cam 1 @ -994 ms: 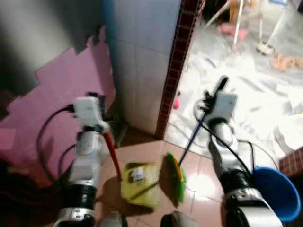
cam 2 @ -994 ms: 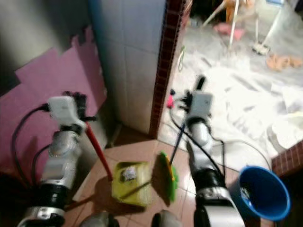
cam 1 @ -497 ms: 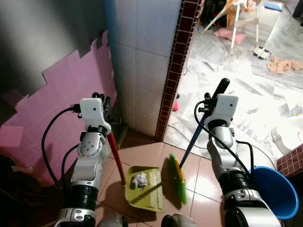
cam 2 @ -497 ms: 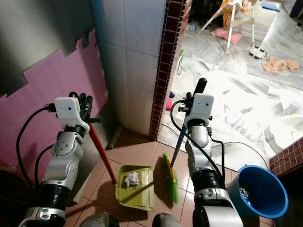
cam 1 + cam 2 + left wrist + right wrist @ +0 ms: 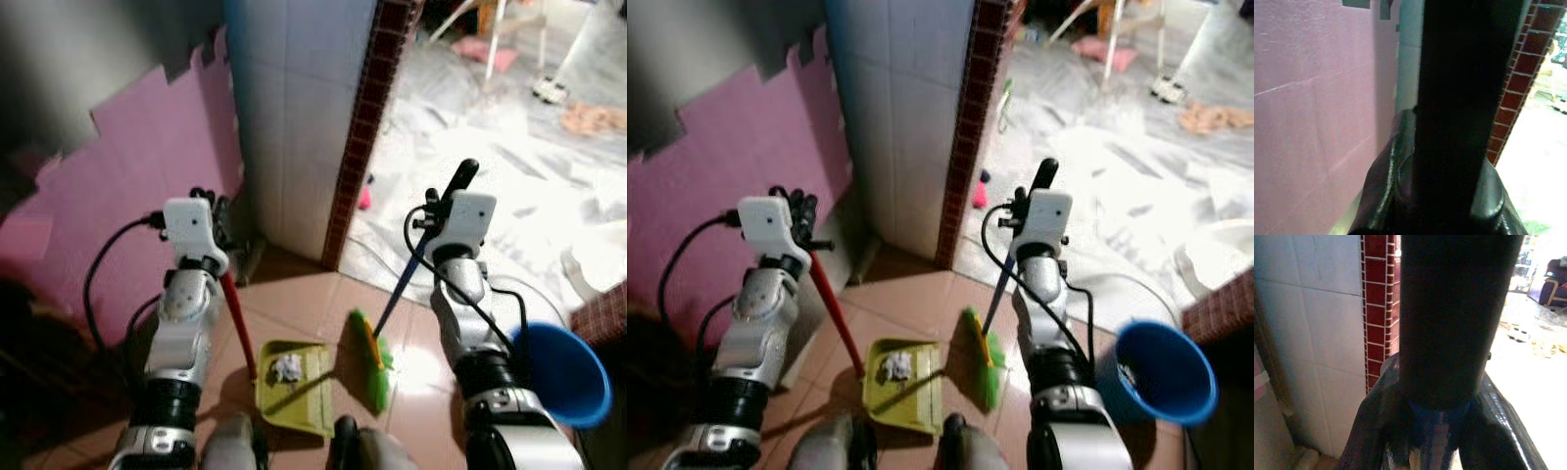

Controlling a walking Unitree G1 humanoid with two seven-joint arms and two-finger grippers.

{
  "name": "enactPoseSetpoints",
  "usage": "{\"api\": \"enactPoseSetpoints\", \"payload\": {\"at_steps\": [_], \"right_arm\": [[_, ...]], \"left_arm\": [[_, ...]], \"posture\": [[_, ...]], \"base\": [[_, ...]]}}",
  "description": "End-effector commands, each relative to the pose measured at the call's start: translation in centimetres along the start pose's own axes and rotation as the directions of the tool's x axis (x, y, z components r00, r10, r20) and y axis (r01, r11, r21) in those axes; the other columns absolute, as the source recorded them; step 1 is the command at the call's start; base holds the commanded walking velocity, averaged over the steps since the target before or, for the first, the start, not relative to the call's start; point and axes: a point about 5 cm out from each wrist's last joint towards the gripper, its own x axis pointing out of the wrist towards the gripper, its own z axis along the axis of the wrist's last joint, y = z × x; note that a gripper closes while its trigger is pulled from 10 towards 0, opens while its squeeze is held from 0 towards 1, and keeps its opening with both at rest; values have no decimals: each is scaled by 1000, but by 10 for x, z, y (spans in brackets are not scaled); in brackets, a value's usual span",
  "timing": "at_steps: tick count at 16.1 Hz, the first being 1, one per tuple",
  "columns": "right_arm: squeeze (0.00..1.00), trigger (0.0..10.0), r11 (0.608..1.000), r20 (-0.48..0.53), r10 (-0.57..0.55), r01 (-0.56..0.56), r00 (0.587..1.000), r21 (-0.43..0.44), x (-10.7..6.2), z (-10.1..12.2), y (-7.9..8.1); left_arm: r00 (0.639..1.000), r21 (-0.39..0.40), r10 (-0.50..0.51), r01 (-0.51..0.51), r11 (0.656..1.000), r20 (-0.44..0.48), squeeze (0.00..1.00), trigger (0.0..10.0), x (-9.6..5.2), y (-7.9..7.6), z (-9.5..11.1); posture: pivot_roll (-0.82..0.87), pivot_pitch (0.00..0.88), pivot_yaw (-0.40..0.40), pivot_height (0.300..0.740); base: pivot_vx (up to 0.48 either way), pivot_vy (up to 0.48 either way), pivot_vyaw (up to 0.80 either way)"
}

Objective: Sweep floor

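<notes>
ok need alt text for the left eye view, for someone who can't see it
The left pincer holds a yellow-green plastic dustpan by its red handle, crumpled white paper in it; the right pincer holds a green-bristled broom beside it on brown floor tiles. A round blue bucket stands at right.

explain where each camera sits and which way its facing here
Left and right eye views: on the head, looking down; both arms, left gripper on the red-handled dustpan, right gripper on the broom, blue bucket.
Left wrist view: along the dark dustpan handle toward a pink wall.
Right wrist view: along the broom handle toward the brick-edged tiled corner.
Both wrist views share that corner.
</notes>
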Motion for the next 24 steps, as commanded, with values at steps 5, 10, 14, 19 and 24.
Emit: {"api": "enactPoseSetpoints", "payload": {"at_steps": [5, 10, 14, 19, 24], "right_arm": [[0, 10000, 1000, -8, -5, 5, 1000, -9, 1, -1, -2], [0, 10000, 1000, -24, -5, 5, 1000, -16, -1, -5, -5], [0, 10000, 1000, -29, 0, -1, 1000, -26, 1, -4, -4], [0, 10000, 998, -52, 1, -4, 999, -63, -2, -9, -9], [0, 10000, 997, -59, -20, 16, 998, -75, -8, -13, -16]], "left_arm": [[999, -10, -25, 25, 1000, 45, 0, 10000, 4, -6, 11], [999, -6, -23, 24, 1000, 40, 0, 10000, 4, -4, 10], [999, -86, -21, 26, 996, 49, 0, 10000, 11, 2, 19], [1000, -155, 11, -11, 988, -1, 0, 10000, 7, 9, 9], [1000, -206, -3, 7, 979, 21, 0, 10000, 3, 11, 10]], "posture": [[18, 0, -24, 740], [15, 0, -22, 740], [25, 0, -33, 740], [10, 0, -32, 740], [-5, 0, -18, 740]], "base": [[-305, 0, -738], [-167, 0, -351], [0, 0, 0], [0, 0, -121], [0, 0, -800]]}}
